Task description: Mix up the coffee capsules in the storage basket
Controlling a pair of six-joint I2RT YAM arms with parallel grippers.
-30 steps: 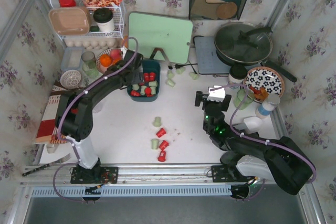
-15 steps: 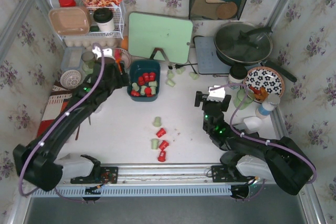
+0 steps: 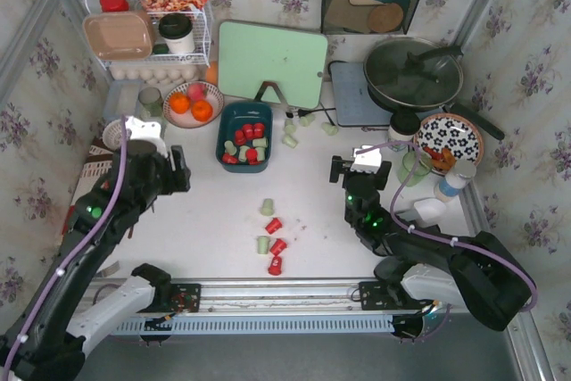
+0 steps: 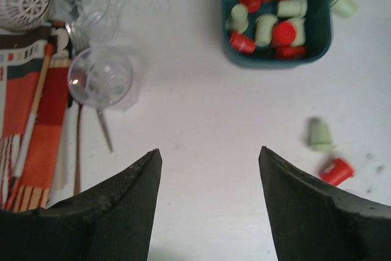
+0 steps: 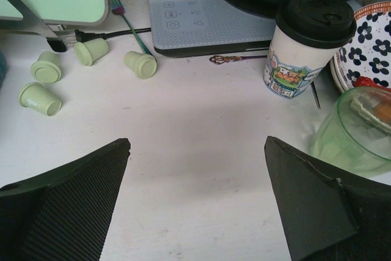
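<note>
Change: left tool point(image 4: 211, 151) withdrawn from storage basket point(image 3: 245, 108) to its 8 o'clock, released, empty.
Right tool point(image 5: 195, 142): released.
Coffee capsules point(image 3: 248, 142): red and green in basket.
Meaning: stirring pass probably ended.

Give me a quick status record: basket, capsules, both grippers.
storage basket: holds capsules
capsules inside: red and pale green, jumbled
front loose capsules: five, three red, two green, on table
back loose capsules: four green, right of basket
left gripper: open, empty
right gripper: open, empty
</note>
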